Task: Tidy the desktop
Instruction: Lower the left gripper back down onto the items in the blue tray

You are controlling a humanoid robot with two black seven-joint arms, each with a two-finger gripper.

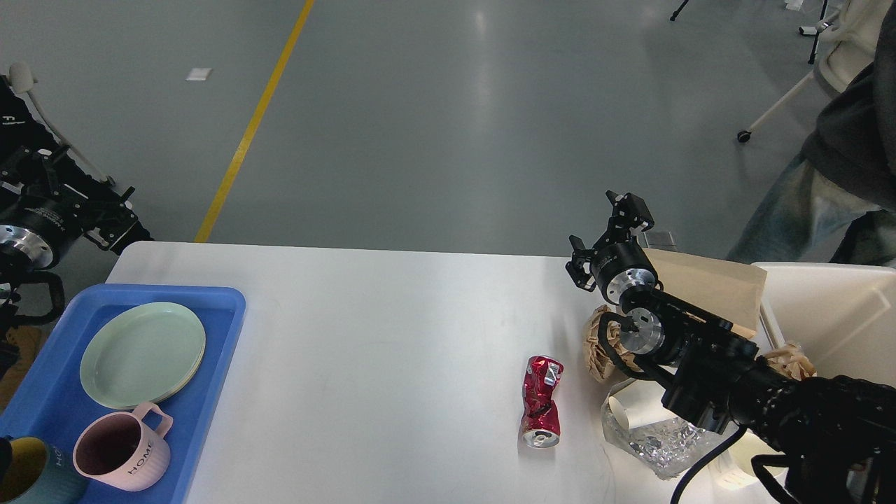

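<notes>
The white desktop [385, 336] fills the lower part of the head view. A crushed red can [542, 409] lies on it right of the middle. Beside the can are a crumpled brown paper [596, 344], a tipped paper cup [630, 413] and a silvery wrapper [658, 444]. My right gripper [603, 238] is open and empty, raised above the table's far right edge, behind the brown paper. My left gripper [105, 217] hovers off the table's far left corner, dark, its fingers open.
A blue tray [42, 399] at front left holds green plates [143, 353], a pink mug [122, 451] and a teal cup [28, 476]. A beige bin [833, 308] stands at right, with a brown paper sheet [707, 287] beside it. A person [840, 175] stands at far right.
</notes>
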